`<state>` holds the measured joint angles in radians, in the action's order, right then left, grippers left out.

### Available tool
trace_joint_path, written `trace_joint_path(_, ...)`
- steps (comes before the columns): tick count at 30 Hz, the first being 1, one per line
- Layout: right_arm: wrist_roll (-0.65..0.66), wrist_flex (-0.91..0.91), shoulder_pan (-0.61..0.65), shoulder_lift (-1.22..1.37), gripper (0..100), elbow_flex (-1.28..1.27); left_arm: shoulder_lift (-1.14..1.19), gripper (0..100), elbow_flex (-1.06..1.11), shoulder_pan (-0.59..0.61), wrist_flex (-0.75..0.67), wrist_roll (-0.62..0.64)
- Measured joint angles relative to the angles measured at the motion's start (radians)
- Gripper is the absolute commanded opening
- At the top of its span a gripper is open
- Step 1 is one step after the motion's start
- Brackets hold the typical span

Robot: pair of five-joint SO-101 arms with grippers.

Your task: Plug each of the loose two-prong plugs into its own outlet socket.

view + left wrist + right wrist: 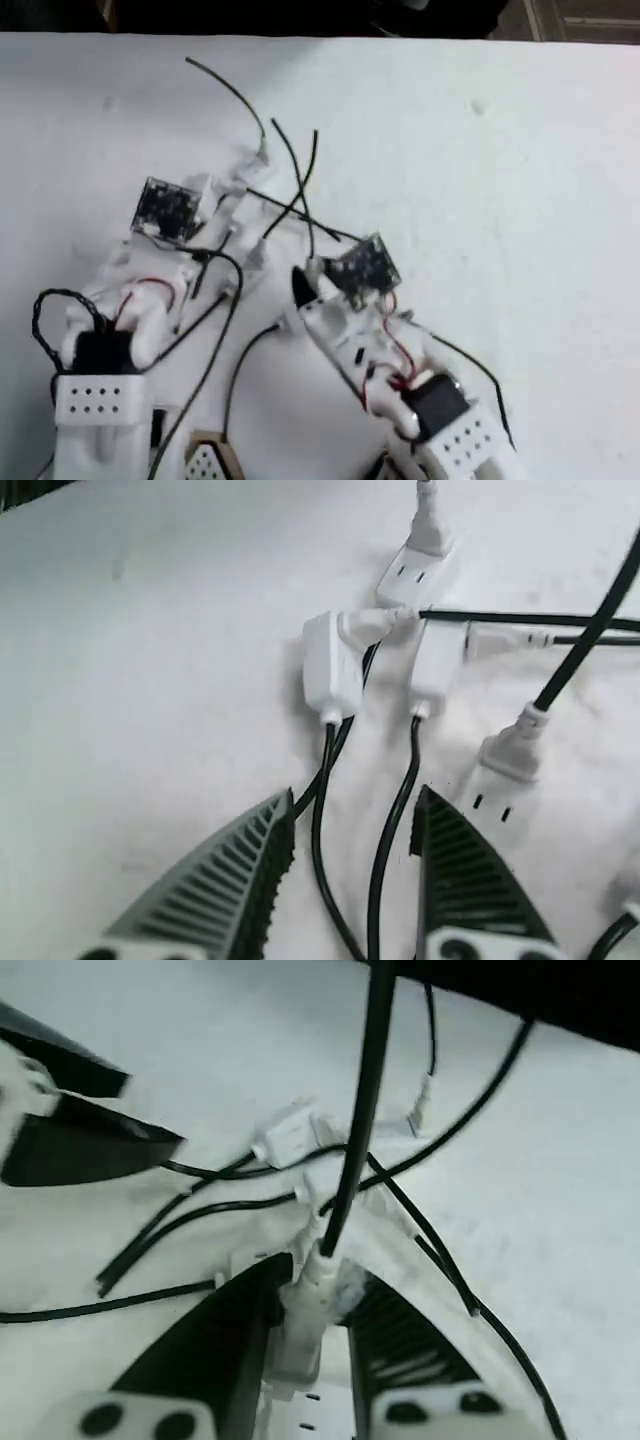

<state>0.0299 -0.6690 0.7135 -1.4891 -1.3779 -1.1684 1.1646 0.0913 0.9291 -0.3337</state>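
Two white socket blocks (330,665) (435,660) lie side by side on the white table, each with a black cord running toward my left gripper (352,810). A white plug (372,623) sits at the first block's far end. Two white connectors with paired slots lie loose, one farther off (415,572), one by my left fingertip (495,790). My left gripper is open, low over the cords, nothing in it. My right gripper (320,1280) is shut on a white plug (305,1320) whose black cord (365,1090) rises away. In the high view it (300,290) sits right of the cluster (240,195).
Black cords (295,190) cross and loop between the two arms and over the middle of the table. The left arm's dark fingers (80,1130) show across from my right gripper. A wooden piece (210,460) lies at the near edge. Bare white table (500,170) stretches right.
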Motion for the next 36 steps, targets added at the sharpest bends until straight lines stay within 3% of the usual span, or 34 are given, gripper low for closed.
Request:
trace_joint_path(6, 0.003, -0.121, 0.126, -0.213, 1.6, -0.003, 0.000, 20, 0.000, -0.147, -0.080, 0.083)
trace_joint_path(10, 0.031, -0.176, 0.130, -0.262, 1.6, -0.003, 0.000, 20, 0.000, -0.242, -0.081, 0.094)
trace_joint_path(28, 0.069, -0.272, 0.133, -0.272, 1.6, -0.038, -0.012, 20, -0.133, -0.568, 0.133, 0.095)
trace_joint_path(36, 0.069, -0.273, 0.112, -0.272, 1.6, -0.038, -0.244, 20, -0.135, -0.628, 0.233, 0.095)
